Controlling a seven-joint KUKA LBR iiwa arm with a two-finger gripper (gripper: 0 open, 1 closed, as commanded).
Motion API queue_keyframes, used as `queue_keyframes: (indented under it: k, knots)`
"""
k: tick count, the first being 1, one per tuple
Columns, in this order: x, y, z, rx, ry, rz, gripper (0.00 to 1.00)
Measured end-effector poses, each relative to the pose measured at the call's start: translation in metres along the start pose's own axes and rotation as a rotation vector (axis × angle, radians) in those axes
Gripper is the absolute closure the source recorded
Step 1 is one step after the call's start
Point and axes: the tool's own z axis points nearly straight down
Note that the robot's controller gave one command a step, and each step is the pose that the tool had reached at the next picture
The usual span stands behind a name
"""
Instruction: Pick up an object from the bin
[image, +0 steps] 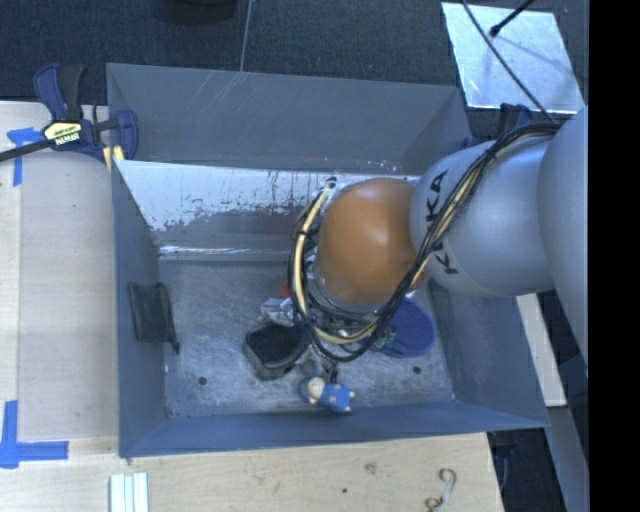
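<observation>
I am hanging my gripper (325, 352) low over the middle of the bin (250, 432), probably to work on the black lump (274, 347) just beside it. My own wrist is covering it, so I cannot tell whether it is open or closed. A blue disc (412, 332) is crowding the right-wall side and a small blue-and-yellow toy (330, 396) is lying by the front wall.

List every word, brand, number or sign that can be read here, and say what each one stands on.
"KUKA": dark letters running sideways on the silver arm, beside its orange cover.
Nothing readable on the things in the bin: the flat black piece at left, the black lump, the blue disc, the small blue-and-cream toy.
</observation>
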Motion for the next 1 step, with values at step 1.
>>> queue_keyframes:
  k: [1]
  knots:
    - [0.0068,0.0069,-0.1436,-0.003,0.004,0.054,1.0]
